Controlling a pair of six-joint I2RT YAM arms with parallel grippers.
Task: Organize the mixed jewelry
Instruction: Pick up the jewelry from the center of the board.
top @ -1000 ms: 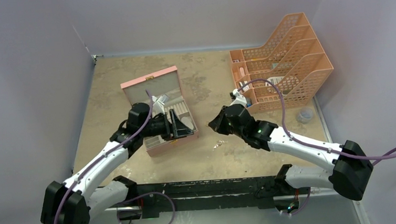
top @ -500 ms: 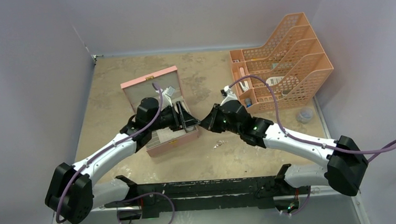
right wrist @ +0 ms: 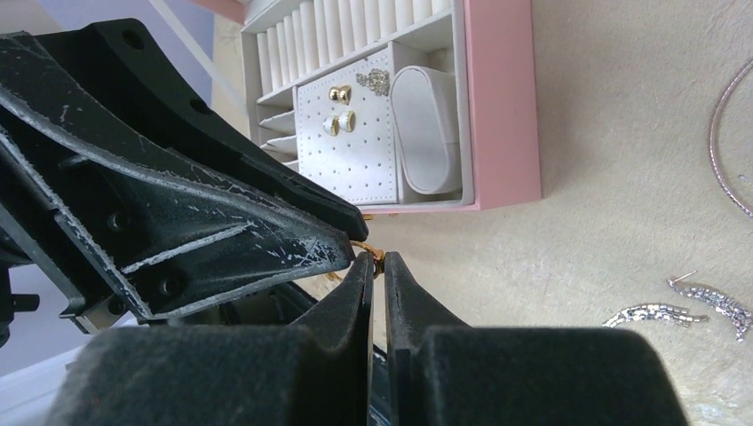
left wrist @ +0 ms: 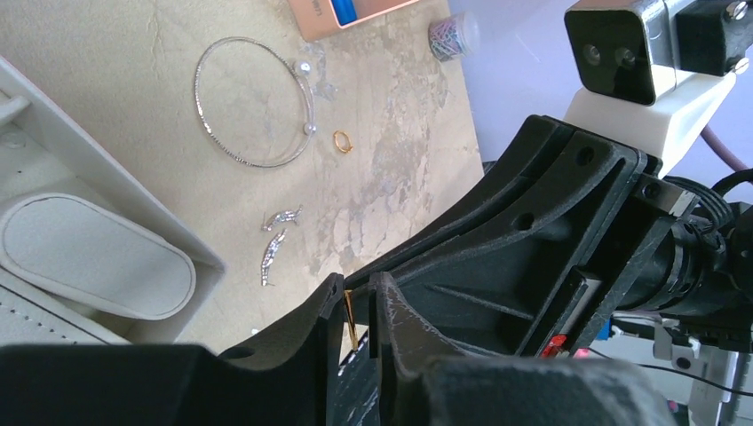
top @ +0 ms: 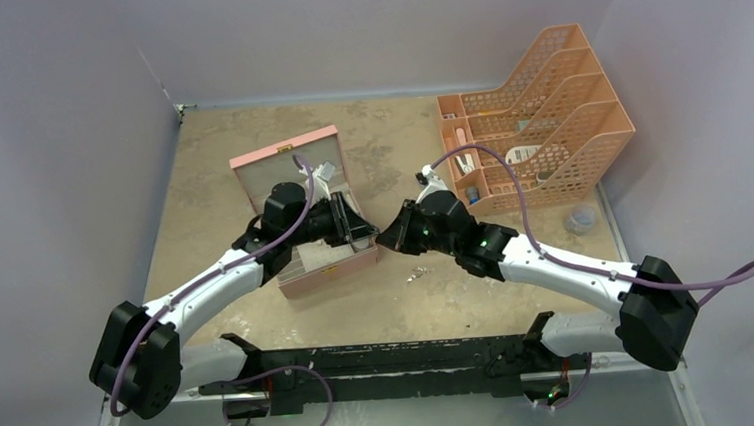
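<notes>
Both grippers meet just right of the open pink box [top: 332,273]. My right gripper [right wrist: 376,259] is shut on a small gold ring [right wrist: 374,252] at its very tips. My left gripper [left wrist: 357,286] has closed in on the same ring [left wrist: 352,318], which shows edge-on between its fingers. On the table below lie a large thin wire hoop [left wrist: 253,102], another small gold ring [left wrist: 342,140] and silvery chain-like pieces [left wrist: 275,244]. Gold studs [right wrist: 337,106] and a silvery piece [right wrist: 373,82] sit on the box's white pad.
An orange mesh file rack [top: 536,112] with white and blue stationery stands at the back right. A small clear cup [top: 581,220] sits below it near the right wall. The box lid [top: 284,159] stands open behind the left arm.
My left gripper swung right, off the box, and its jaws closed around the ring. My right gripper moved left and slightly back to meet it, staying shut on the ring.
</notes>
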